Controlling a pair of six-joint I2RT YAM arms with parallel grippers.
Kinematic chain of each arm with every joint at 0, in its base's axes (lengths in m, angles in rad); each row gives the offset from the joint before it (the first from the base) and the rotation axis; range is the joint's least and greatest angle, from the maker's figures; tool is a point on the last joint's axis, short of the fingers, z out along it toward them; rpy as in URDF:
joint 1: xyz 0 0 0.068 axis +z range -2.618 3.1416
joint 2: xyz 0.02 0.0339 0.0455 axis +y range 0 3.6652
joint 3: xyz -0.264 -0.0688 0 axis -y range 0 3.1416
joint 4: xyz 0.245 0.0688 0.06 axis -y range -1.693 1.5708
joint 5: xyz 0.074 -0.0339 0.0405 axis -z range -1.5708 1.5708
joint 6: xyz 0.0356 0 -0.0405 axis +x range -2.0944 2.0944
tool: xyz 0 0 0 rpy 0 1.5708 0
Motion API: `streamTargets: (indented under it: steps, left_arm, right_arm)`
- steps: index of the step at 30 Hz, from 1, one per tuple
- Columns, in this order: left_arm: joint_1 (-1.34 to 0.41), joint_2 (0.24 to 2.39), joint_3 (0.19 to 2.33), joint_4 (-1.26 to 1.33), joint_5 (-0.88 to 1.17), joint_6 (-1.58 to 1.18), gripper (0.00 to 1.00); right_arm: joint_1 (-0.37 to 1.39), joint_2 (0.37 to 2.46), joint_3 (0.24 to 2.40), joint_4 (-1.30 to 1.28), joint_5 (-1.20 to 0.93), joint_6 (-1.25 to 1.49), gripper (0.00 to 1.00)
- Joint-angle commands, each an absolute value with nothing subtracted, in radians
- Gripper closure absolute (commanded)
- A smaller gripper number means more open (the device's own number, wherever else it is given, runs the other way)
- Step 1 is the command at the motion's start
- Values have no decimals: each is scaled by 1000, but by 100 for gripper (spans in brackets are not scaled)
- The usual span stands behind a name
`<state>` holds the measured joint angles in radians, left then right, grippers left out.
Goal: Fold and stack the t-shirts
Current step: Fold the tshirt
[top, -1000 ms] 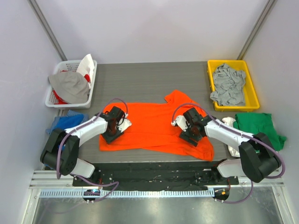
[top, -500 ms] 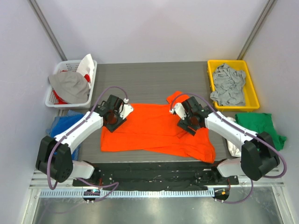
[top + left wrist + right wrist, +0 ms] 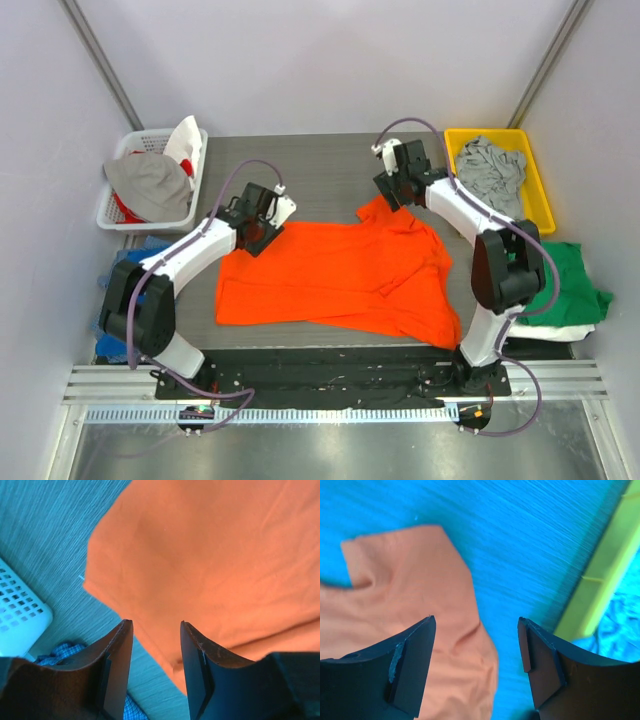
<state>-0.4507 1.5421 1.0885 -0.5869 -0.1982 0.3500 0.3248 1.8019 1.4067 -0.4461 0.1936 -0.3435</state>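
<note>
Both arms moved from mid-cloth to the far edge of the bright orange short-sleeved cloth t-shirt [image 3: 340, 275], spread left-to-right on the grey table [image 3: 320, 160]; left gripper [image 3: 262, 224] part-open, empty, over its far-left corner; right gripper [image 3: 393, 186] wide, empty, over the far-right sleeve.

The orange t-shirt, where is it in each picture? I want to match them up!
Top external: the orange t-shirt lies spread flat in the middle of the table, between the two arms.
Left wrist: it fills the upper right and most of the picture.
Right wrist: it sits on the left side, running down to the bottom.
Shared landmark: the striped table under the shirt shows in all three views.
</note>
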Motion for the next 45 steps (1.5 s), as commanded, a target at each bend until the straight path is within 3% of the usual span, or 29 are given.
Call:
streamTargets:
  steps: [1, 12, 45]
  left_arm:
    - [-422, 1591, 1135, -525, -176, 322, 53]
    - [-376, 1652, 1155, -523, -169, 330, 53]
    - [-307, 1720, 1138, -485, -181, 370, 54]
  right_arm:
    - [304, 1914, 1534, -436, 68, -236, 28]
    - [276, 2105, 1717, -472, -121, -173, 46]
    - [235, 2194, 1715, -440, -172, -241, 51]
